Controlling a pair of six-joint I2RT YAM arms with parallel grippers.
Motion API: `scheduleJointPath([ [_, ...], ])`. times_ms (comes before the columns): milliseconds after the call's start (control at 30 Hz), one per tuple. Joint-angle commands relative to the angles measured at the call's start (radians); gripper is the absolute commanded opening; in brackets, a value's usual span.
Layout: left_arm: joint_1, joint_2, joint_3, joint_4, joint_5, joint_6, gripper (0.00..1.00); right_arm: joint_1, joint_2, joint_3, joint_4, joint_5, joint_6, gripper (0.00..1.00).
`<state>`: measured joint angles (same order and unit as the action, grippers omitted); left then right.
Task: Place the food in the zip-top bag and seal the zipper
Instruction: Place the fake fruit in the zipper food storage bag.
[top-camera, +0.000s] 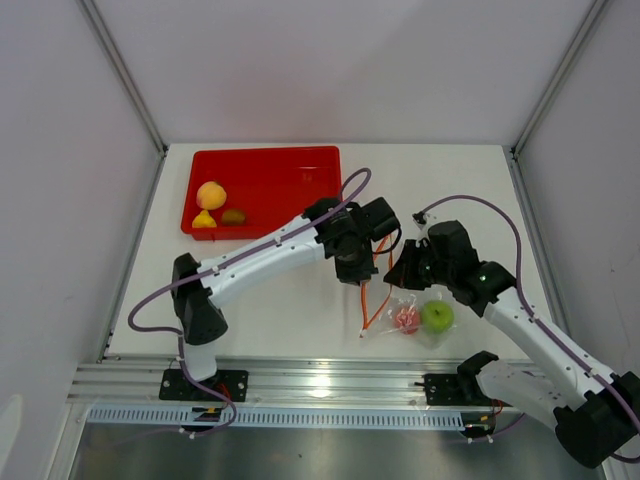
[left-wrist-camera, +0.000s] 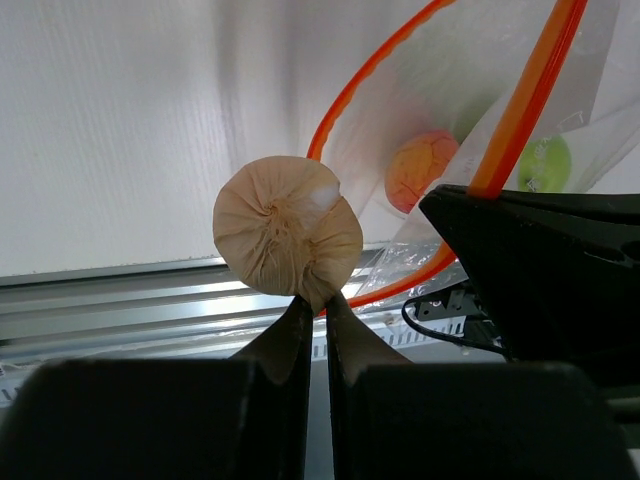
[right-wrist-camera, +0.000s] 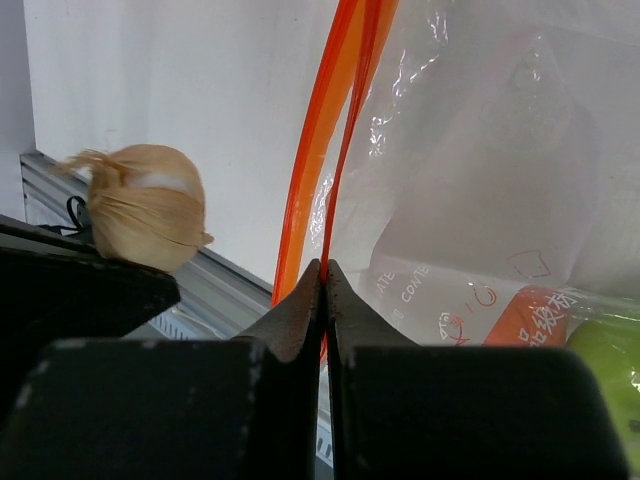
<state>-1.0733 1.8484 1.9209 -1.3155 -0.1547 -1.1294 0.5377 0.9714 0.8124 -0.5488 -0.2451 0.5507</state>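
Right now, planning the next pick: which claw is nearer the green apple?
Right. The right claw pinches the zipper of the zip-top bag holding the green apple; the left claw, gripping a garlic bulb, sits outside the bag's mouth, farther off.

1. The middle of the table is crowded. The left gripper (left-wrist-camera: 312, 308), pinched on a tan bulb (left-wrist-camera: 288, 240), sits just beside the right gripper (right-wrist-camera: 322, 275), which is clamped on the zipper (right-wrist-camera: 320, 150).
2. The zip-top bag (top-camera: 415, 300) runs from there toward the near edge, right of centre. Its open mouth is a narrow way in, with the bulb close by the rim.
3. The left arm (top-camera: 260, 258) slants from the near-left corner to the centre, barring that stretch.
4. The right arm (top-camera: 530, 330) crosses the near-right corner.
5. The red tray (top-camera: 290, 180) fills the far-left corner. Its right half is bare.
6. The far-right corner is open white surface, reachable from above.
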Motion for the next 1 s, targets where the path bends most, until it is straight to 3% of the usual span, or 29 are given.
scheduleJointPath([
  [0,-0.017,0.021,0.041,0.039,0.044,-0.01,0.08,-0.007,-0.033,0.045,0.023,-0.014,0.014,0.0],
  [467,-0.054,0.095,0.079,0.076,0.09,0.025,0.13,-0.024,-0.06,0.044,0.012,-0.023,0.022,0.0],
  [700,-0.056,0.106,0.082,0.09,0.098,0.043,0.46,-0.024,-0.068,0.042,0.009,-0.022,0.022,0.0],
  [967,-0.056,0.072,0.093,0.07,0.023,0.065,0.55,-0.022,-0.074,0.042,0.001,-0.02,0.015,0.0],
])
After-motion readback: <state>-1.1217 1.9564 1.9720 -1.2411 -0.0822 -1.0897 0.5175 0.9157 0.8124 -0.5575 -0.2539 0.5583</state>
